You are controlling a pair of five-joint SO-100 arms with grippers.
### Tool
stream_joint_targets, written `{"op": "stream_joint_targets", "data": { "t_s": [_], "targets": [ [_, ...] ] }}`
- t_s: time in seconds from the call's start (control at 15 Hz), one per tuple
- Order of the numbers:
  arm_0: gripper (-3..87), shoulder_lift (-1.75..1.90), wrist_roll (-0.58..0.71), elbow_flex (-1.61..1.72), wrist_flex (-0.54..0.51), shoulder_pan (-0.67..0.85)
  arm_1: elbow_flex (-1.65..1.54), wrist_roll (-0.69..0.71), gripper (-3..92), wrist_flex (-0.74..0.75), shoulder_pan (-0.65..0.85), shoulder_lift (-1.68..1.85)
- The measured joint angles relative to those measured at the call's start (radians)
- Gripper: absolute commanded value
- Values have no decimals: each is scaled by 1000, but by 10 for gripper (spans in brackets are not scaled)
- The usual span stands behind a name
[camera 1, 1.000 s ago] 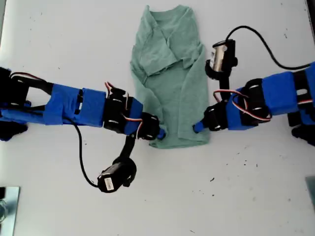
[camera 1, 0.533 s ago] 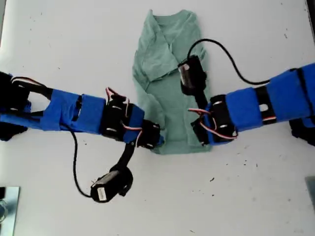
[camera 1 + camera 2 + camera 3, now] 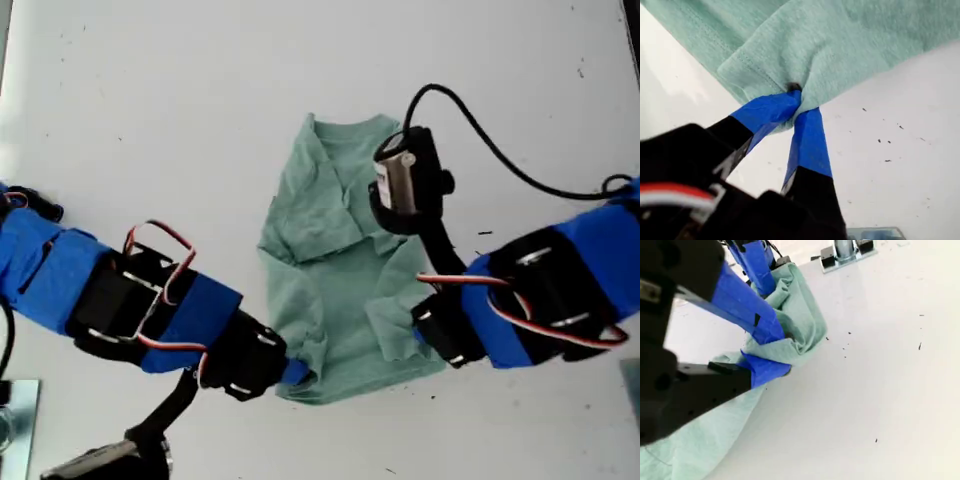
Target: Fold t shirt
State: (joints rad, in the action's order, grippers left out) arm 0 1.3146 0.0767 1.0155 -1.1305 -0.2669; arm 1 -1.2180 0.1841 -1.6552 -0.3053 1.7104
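Pale sage-green soft cotton t shirt (image 3: pixel 335 270) sits mid white table (image 3: pixel 150 100) w/ my first gripper (image 3: pixel 797 100) & my second gripper (image 3: pixel 775 352) both pinching its bottom hem corners.

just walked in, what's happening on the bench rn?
Two SO-100 arms are working on a sage-green t shirt lying on the white table, sleeves already folded in. My first gripper is shut on the hem corner at the exterior view's left; my second gripper is shut on a bunched fold of the hem at that view's right. Both corners look lifted off the table, so the bottom-up fold appears under way.
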Motion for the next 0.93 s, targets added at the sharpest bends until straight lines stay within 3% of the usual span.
{"op": "stream_joint_targets", "data": {
  "t_s": [0.2, 0.4, 0.53, 0.6, 0.67, 0.8, 0.93],
  "targets": [
    [-3, 115, 37, 6, -60, 55, -20, 161, -7, 48, 170, 149],
    [-3, 172, 155, 17, -121, 290, -183, 379, -8, 179, 494, 316],
    [-3, 152, 221, 17, -126, 420, -284, 469, -9, 287, 634, 321],
    [101, 123, 236, 17, -126, 460, -314, 495, 113, 330, 661, 319],
    [297, 114, 255, 17, -126, 486, -339, 511, 327, 371, 692, 319],
    [371, 120, 293, 34, -147, 554, -350, 541, 292, 399, 765, 321],
    [371, 190, 310, 144, -172, 666, -405, 549, 264, 405, 893, 394]
  ]
}}
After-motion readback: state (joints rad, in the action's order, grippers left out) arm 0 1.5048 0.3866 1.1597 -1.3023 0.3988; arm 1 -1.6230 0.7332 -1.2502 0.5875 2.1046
